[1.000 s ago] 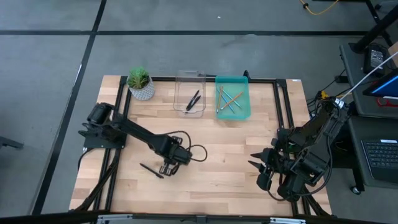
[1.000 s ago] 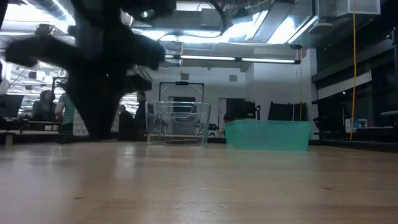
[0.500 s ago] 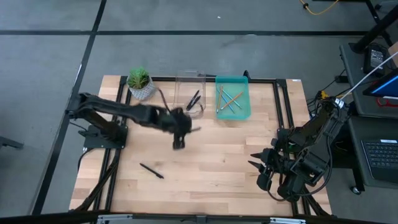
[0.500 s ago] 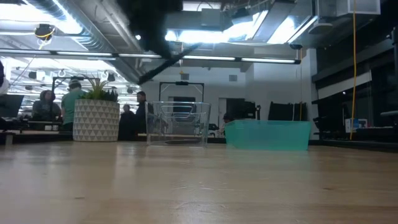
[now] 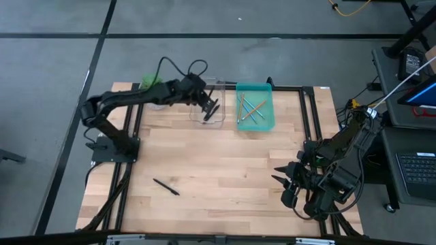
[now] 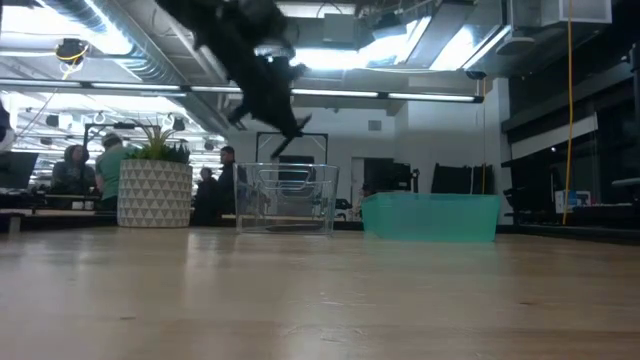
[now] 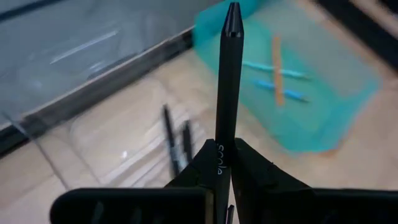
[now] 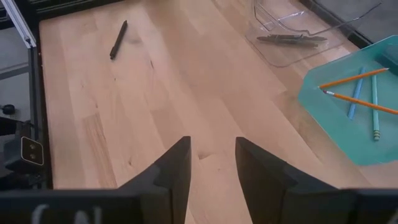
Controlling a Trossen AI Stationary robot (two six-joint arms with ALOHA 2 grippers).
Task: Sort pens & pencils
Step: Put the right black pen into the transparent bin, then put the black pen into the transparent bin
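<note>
My left gripper (image 5: 208,103) hangs over the clear bin (image 5: 208,117) at the table's far edge, shut on a black pen (image 7: 227,81). Two more pens (image 7: 177,144) lie on the bin's floor. Another pen (image 5: 166,186) lies flat on the wood at the near left. Orange and light blue pencils (image 5: 251,110) lie in the teal bin (image 5: 264,123) to the right of the clear one. My right gripper (image 5: 286,184) waits open near the table's right near corner, with nothing between its fingers (image 8: 177,165). My left gripper pinches the pen's barrel (image 7: 223,154) between its two fingers, at the end nearer the wrist. The pen runs along the fingers and sticks out well past them, tip (image 7: 232,14) leading. It slants down toward the clear bin, lifted clear of everything (image 6: 291,138).
A potted plant (image 6: 155,182) stands at the far left, partly behind my left arm in the high view. Bare wood (image 8: 186,93) lies between the bins and my right gripper. A black frame rail (image 5: 308,116) runs along the table's right side.
My left gripper, shut on the pen, has risen from the near-left table and swung toward the far edge and the right, ending over the clear bin. It has rolled on the way. The pen on the wood has stayed where it was.
</note>
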